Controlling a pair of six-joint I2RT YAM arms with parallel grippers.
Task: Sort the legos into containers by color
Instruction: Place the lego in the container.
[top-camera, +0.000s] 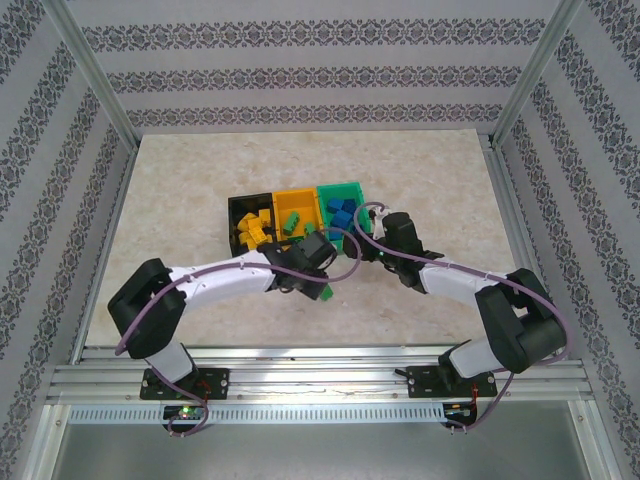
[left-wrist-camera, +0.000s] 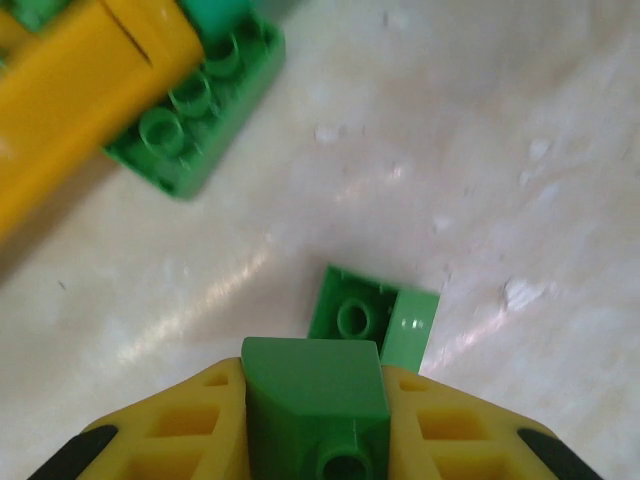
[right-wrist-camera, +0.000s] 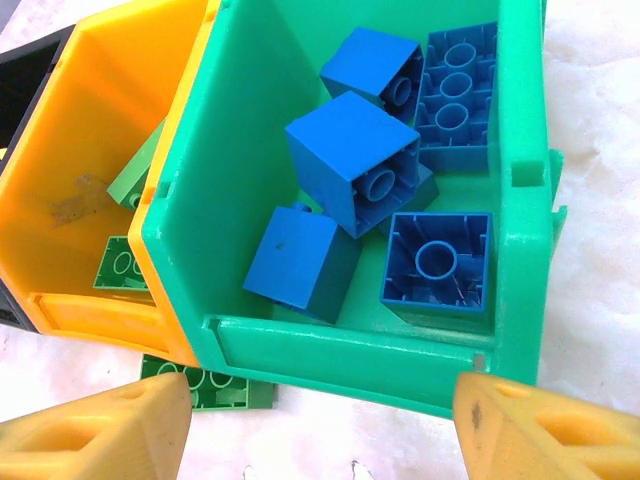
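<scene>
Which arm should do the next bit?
Left. The left gripper is shut on a green brick near the orange bin that holds green ones. The right gripper is open and empty.

Blue legos (right-wrist-camera: 350, 165) in green bin (right-wrist-camera: 200, 180)

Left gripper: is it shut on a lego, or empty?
Shut on a green lego: in the left wrist view the yellow fingers of the left gripper clamp it on both sides.

Robot lab cell, aluminium frame (top-camera: 320, 372), patterned wall panels (top-camera: 320, 70), marble-look tabletop (top-camera: 190, 190)
</scene>
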